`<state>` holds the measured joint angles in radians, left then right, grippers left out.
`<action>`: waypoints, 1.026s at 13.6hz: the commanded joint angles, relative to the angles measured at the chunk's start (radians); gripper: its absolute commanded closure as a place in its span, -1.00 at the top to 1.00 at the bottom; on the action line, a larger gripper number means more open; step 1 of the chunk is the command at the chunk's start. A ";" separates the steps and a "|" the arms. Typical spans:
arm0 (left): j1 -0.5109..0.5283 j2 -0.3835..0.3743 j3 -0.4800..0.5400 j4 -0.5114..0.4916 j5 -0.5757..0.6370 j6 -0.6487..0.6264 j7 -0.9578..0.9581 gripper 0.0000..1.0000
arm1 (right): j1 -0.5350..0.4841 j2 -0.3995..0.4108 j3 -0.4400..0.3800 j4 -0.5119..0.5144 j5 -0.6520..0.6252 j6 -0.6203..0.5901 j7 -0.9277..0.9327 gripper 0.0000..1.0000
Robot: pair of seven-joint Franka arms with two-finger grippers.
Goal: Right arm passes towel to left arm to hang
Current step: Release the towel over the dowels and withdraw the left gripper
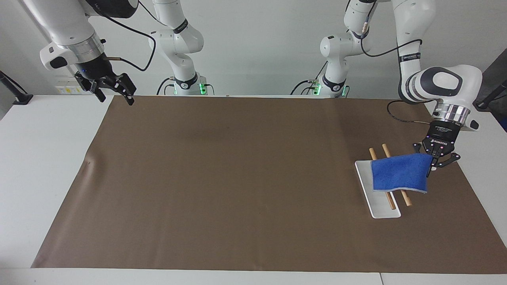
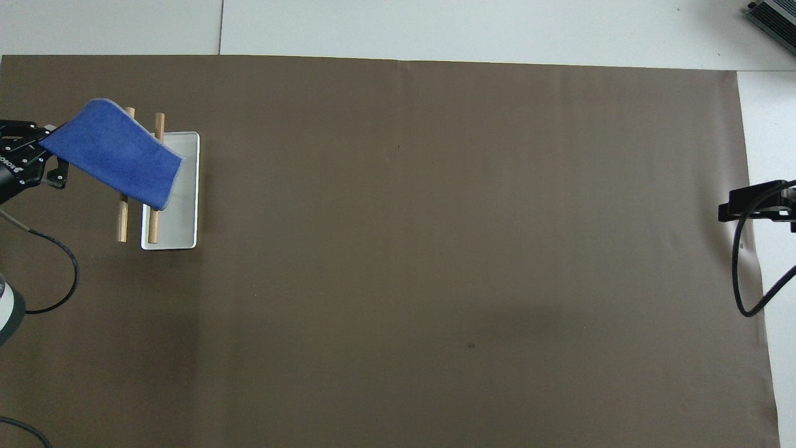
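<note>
A long white table fills the room in front of a plain pale wall, and most of its top is covered by a brown mat that lies flat apart from a small crease near the right arm's end. At the left arm's end of the mat stands a rack, a white tray base with two wooden rods running across it. The towel, a blue cloth with pale edging, drapes over those rods, one edge pinched in the left gripper, which hangs over the mat just beside the rack with its fingers closed on the cloth. From above, the towel covers the middle of the rods and part of the tray. The right gripper hovers with its fingers spread over the mat's edge at the right arm's end, and it holds nothing. Black cables trail from both wrists, and green lights glow at the arm bases.
</note>
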<state>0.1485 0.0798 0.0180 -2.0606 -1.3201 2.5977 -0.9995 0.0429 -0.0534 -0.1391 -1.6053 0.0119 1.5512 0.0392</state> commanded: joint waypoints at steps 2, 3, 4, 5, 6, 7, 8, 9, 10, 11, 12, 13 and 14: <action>0.028 -0.025 -0.009 -0.019 -0.013 0.013 0.001 -0.77 | -0.037 0.000 0.038 -0.007 -0.024 -0.013 -0.061 1.00; 0.029 -0.025 -0.007 -0.019 -0.013 0.004 0.004 -0.48 | -0.037 0.000 0.038 -0.005 -0.023 -0.013 -0.058 1.00; 0.040 -0.026 -0.009 -0.018 -0.008 -0.005 0.004 0.42 | -0.037 0.000 0.039 -0.004 -0.021 -0.013 -0.056 1.00; 0.045 -0.022 -0.009 -0.003 0.002 -0.011 0.004 0.99 | -0.037 0.000 0.039 -0.005 -0.021 -0.013 -0.053 1.00; 0.043 -0.018 -0.009 0.002 0.019 -0.002 0.004 1.00 | -0.037 0.001 0.046 -0.004 -0.021 -0.010 -0.044 1.00; 0.045 -0.018 -0.009 0.002 0.025 -0.005 0.004 1.00 | -0.037 0.000 0.047 -0.007 -0.021 -0.008 -0.041 1.00; 0.045 -0.018 -0.009 0.002 0.025 -0.005 0.004 1.00 | -0.038 0.000 0.049 -0.007 -0.021 -0.010 -0.041 1.00; 0.049 -0.018 -0.007 0.002 0.027 -0.008 0.004 1.00 | -0.046 -0.002 0.056 -0.008 -0.021 -0.010 -0.041 1.00; 0.051 -0.018 -0.007 0.002 0.032 -0.010 0.004 1.00 | -0.055 -0.002 0.064 -0.008 -0.021 -0.010 -0.041 1.00; 0.052 -0.018 -0.009 0.004 0.050 -0.013 0.004 1.00 | -0.057 -0.002 0.065 -0.010 -0.021 -0.010 -0.041 1.00; 0.057 -0.017 -0.009 0.008 0.088 -0.018 0.004 1.00 | -0.057 -0.002 0.066 -0.010 -0.021 -0.010 -0.041 1.00; 0.059 -0.017 -0.009 0.016 0.143 -0.033 0.005 1.00 | -0.054 -0.002 0.066 -0.010 -0.021 -0.008 -0.041 1.00; 0.059 -0.017 -0.009 0.033 0.198 -0.053 0.006 1.00 | -0.051 -0.002 0.066 -0.010 -0.021 -0.010 -0.041 1.00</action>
<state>0.1833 0.0767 0.0184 -2.0449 -1.2015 2.5911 -0.9944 0.0128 -0.0517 -0.0966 -1.6093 0.0046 1.5499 0.0079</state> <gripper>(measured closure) 0.000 0.000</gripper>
